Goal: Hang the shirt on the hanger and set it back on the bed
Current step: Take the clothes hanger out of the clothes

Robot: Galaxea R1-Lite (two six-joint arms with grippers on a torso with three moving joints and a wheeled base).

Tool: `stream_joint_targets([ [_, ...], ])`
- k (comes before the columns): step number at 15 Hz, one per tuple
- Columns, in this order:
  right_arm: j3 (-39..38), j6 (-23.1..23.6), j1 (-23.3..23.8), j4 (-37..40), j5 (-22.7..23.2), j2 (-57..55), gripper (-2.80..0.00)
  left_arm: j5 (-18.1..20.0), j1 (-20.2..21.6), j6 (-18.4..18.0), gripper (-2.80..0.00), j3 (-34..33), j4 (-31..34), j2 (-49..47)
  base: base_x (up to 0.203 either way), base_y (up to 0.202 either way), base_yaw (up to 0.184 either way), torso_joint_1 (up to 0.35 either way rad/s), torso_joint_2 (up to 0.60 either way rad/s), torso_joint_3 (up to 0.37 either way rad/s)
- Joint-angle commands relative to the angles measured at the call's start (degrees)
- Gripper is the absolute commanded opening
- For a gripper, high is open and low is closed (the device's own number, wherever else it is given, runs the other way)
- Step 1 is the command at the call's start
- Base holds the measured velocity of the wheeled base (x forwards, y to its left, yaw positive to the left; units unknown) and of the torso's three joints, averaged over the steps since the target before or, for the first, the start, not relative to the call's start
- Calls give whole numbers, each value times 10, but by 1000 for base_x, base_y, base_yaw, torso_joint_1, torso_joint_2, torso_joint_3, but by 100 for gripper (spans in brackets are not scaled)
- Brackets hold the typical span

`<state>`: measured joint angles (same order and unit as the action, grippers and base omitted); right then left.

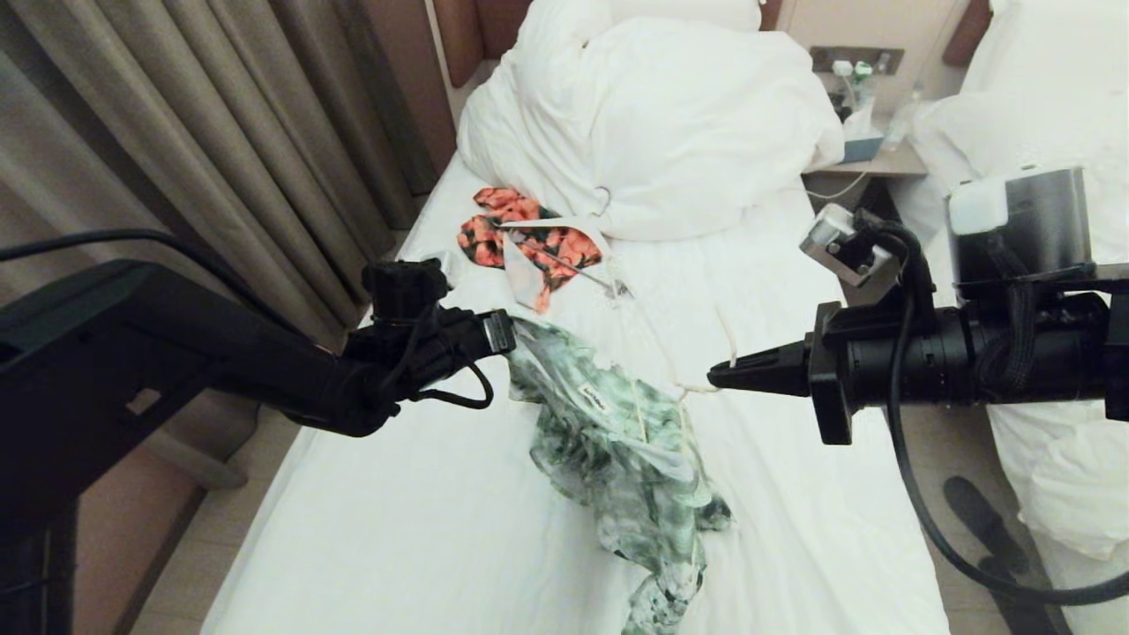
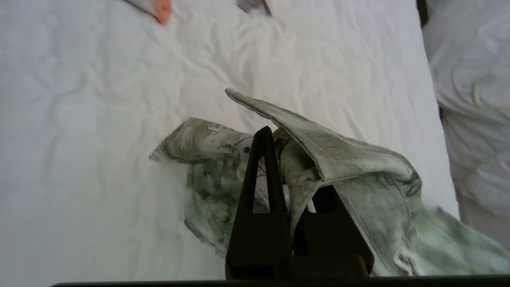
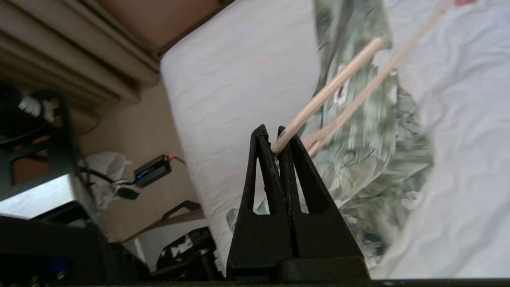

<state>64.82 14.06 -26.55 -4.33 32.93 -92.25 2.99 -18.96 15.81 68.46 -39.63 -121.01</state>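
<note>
Left gripper [image 1: 510,333] reaches in from the curtain side over the bed [image 1: 423,529], its fingers [image 2: 261,179] clenched on the collar edge of the shirt [image 1: 617,441]; in the left wrist view the green-and-white cloth is pinched between them, with one collar flap draped over the far finger and a pointed tip of collar sticking out beyond. From that grip the shirt trails down the middle of the white sheet toward the foot of the bed, bunched and twisted, a small white label showing near the neck. Right gripper [image 1: 716,377] comes in level from the opposite side, fingers [image 3: 297,167] clamped tight on the cream hanger [image 1: 684,388]; the right wrist view shows a pale rod of the hanger held right at the fingertips and a second thin rod running alongside it across the shirt. In the head view the hanger's thin wire rises from the right fingertips toward the head of the bed and its lower part lies on or in the shirt; whether it is already threaded inside the neck opening is hard to make out. The two grippers face each other, near but apart, with the shirt's neck between them. Farther up the bed lies an orange-and-black floral garment [image 1: 529,242] with a white clip hanger [image 1: 564,225] on it, just below the heaped white duvet [image 1: 653,123]. Curtains [image 1: 203,132] hang along the robot's left
</note>
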Motion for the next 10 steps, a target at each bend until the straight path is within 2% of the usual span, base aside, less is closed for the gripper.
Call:
stream_joint_targets([
  [1,7,1,6,-2,-1,-14,-280,8,4,0,-280,-4,-2,-3,0,0,0,0,0,0],
  [3,10,1,9,-21,-9,-29,-280,8,4,-16,-280,-12,-2,-3,0,0,0,0,0,0],
  [4,10,-1,9,-44,-15,-42,-280,9,4,-41,-280,-23,-4,-2,0,0,0,0,0,0],
  [5,13,-2,8,-57,-24,-51,-280,9,4,-48,0,-27,-5,3,0,0,0,0,0,0],
  [10,31,-3,7,-59,-41,-62,-280,25,2,-62,0,-46,11,64,0,0,0,0,0,0],
])
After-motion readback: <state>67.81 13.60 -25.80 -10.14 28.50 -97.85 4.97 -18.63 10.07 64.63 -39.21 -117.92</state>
